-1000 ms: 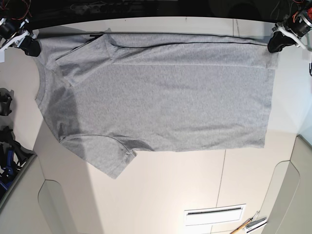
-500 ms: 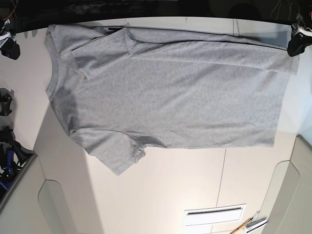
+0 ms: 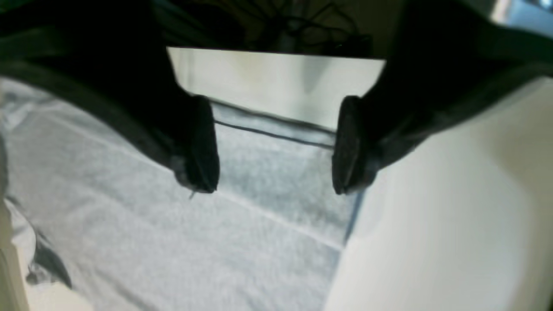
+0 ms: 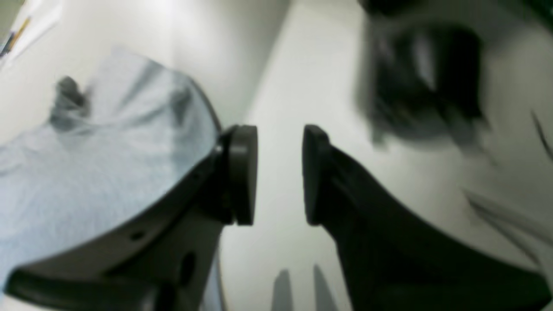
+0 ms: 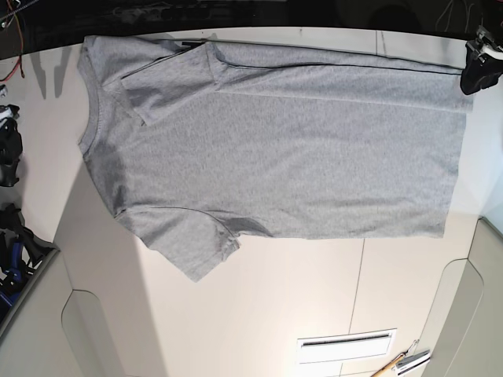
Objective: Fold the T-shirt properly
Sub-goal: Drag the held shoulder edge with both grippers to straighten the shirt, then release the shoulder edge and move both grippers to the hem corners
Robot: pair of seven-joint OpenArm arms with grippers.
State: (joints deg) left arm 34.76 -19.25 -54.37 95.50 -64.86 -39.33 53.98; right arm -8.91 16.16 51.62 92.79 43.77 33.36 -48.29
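T-shirt (image 5: 275, 149): spread flat on desk (image 5: 314, 298), far edge folded. Left gripper (image 3: 274, 147) over hem corner, jaws apart, empty; right gripper (image 4: 278, 175) off the shirt, part open, empty. Advice: align edges before creasing.

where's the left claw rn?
Base view, top right corner: the left claw sits at the hem corner of the heather-grey cotton T-shirt. Its wrist view shows it open above that corner.

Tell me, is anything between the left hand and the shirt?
Nothing visible is. The left hand is open right above the hem corner of the T-shirt, with only bare fabric and table showing between its pads.
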